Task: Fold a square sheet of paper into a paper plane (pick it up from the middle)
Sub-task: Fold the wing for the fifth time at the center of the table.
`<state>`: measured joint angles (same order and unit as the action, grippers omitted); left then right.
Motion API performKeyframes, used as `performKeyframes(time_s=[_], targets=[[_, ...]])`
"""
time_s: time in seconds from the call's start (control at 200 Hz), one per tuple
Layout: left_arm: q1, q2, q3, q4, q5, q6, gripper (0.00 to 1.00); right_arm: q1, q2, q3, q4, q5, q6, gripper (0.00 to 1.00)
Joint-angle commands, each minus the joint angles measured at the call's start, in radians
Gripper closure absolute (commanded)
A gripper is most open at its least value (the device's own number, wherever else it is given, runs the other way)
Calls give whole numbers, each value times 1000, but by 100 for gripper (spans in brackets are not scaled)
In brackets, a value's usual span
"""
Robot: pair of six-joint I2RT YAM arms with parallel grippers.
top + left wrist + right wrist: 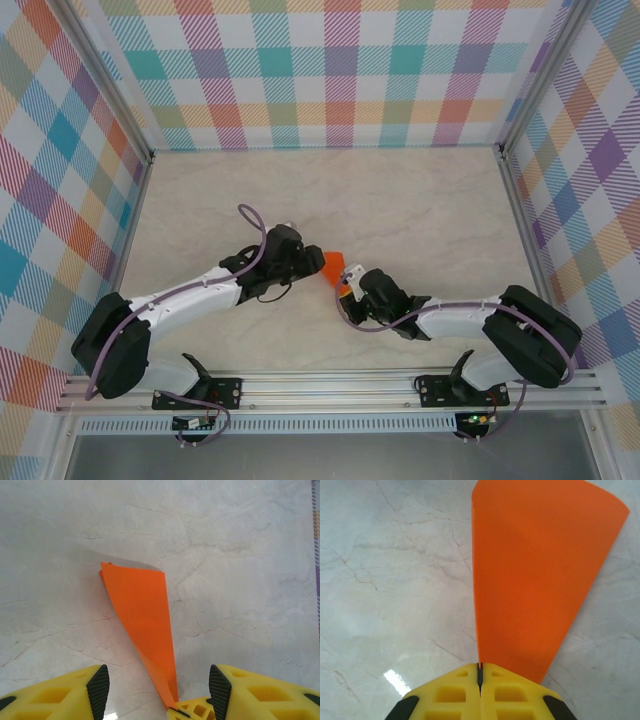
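The orange sheet of paper [334, 266] is folded into a narrow wedge and is held up between the two arms at the table's centre. My right gripper [480, 672] is shut on the wedge's narrow end, and the paper [535, 580] fans out wider away from it. My left gripper [157, 672] is open. Its black pads [98, 690] stand on either side of the paper [145, 610] without touching it. The yellow tip of the right gripper [192, 710] pinches the paper just below the left gripper's jaws. Seen from above, the left gripper [318, 262] and the right gripper [345, 290] nearly meet.
The marble-pattern tabletop [400, 200] is bare behind and beside the arms. Checked walls [340, 70] close in the back and both sides. An aluminium rail [330, 385] with the arm bases runs along the near edge.
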<state>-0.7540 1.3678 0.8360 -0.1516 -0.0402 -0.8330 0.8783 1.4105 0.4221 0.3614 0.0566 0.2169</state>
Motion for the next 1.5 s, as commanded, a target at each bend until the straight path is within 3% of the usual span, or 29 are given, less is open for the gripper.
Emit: performKeyframes(time_s=[0.0, 0.325, 0.555, 1.32, 1.495], targets=[[7, -19, -31, -21, -14, 18, 44, -48, -7, -23, 71, -178, 79, 98], [8, -11, -138, 158, 86, -36, 51, -117, -2, -84, 164, -274, 233, 98], [6, 37, -155, 268, 176, -32, 57, -195, 39, -96, 232, -416, 349, 99], [-5, -44, -304, 331, 133, -88, 58, -208, 180, -81, 298, -461, 544, 97], [-9, -30, -294, 344, 144, -69, 58, -211, 201, -46, 238, -479, 551, 97]])
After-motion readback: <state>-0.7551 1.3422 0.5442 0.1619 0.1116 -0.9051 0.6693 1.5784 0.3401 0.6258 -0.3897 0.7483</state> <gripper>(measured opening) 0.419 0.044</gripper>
